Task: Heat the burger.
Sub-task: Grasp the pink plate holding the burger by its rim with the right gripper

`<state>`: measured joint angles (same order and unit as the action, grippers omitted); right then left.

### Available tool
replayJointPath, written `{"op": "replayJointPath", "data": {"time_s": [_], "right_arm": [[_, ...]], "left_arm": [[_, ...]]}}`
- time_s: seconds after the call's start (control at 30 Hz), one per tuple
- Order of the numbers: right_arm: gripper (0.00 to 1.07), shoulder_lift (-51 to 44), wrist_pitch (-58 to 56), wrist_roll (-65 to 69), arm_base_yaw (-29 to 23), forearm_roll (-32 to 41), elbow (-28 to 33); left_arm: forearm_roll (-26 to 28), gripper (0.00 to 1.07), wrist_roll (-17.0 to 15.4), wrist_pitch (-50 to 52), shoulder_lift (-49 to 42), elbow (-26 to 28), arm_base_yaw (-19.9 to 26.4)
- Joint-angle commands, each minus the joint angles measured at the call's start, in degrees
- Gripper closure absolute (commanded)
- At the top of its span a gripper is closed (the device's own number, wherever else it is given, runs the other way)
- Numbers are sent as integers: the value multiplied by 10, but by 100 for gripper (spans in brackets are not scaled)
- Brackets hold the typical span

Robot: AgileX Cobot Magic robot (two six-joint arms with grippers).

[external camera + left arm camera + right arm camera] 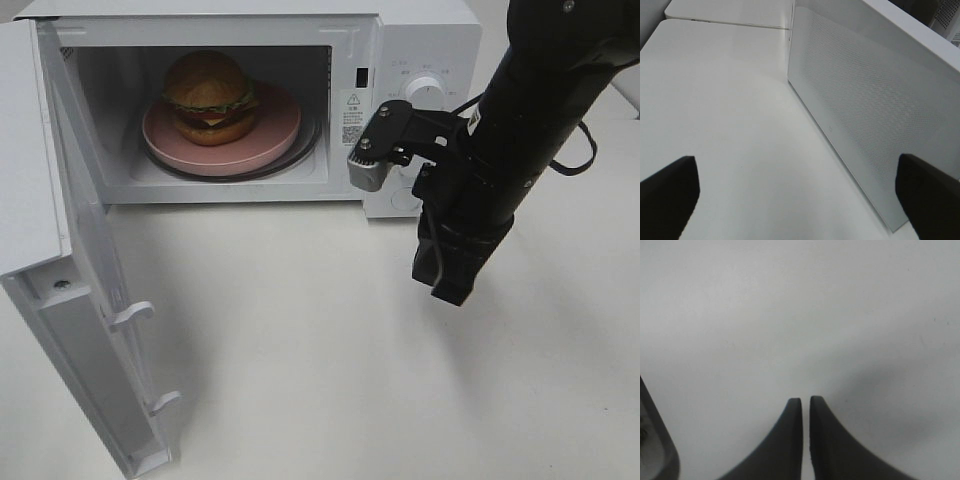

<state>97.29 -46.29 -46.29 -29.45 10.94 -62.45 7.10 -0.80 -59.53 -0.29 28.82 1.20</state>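
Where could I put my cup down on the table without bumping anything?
The white table is bare in front of the microwave, between its open door and the black robot arm. Inside the microwave it is crowded: the pink plate with the burger fills the floor.

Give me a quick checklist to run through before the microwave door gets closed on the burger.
1. Burger on the pink plate, inside the microwave: ok.
2. Door shut: not ok, it stands wide open.
3. Doorway free of arms: ok, the right arm is outside, in front of the dial.
4. Left gripper open and empty, near the door: ok.
5. Right gripper empty: ok, jaws nearly together.
6. Dial setting: cannot tell.
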Motion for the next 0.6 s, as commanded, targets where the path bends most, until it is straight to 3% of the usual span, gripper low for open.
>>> {"op": "replayJointPath", "data": {"time_s": [0.03, 0.47, 0.57, 0.6], "right_arm": [[99, -3, -8, -151, 0, -6, -3], [94, -5, 17, -290, -11, -85, -6], [89, -5, 28, -289, -34, -128, -9], [82, -5, 42, -284, -47, -143, -11]], "left_arm": [[1, 7, 2, 6, -10, -2, 1], [1, 7, 2, 6, -10, -2, 1], [1, 7, 2, 6, -10, -2, 1], [1, 7, 2, 6, -10, -2, 1]]}}
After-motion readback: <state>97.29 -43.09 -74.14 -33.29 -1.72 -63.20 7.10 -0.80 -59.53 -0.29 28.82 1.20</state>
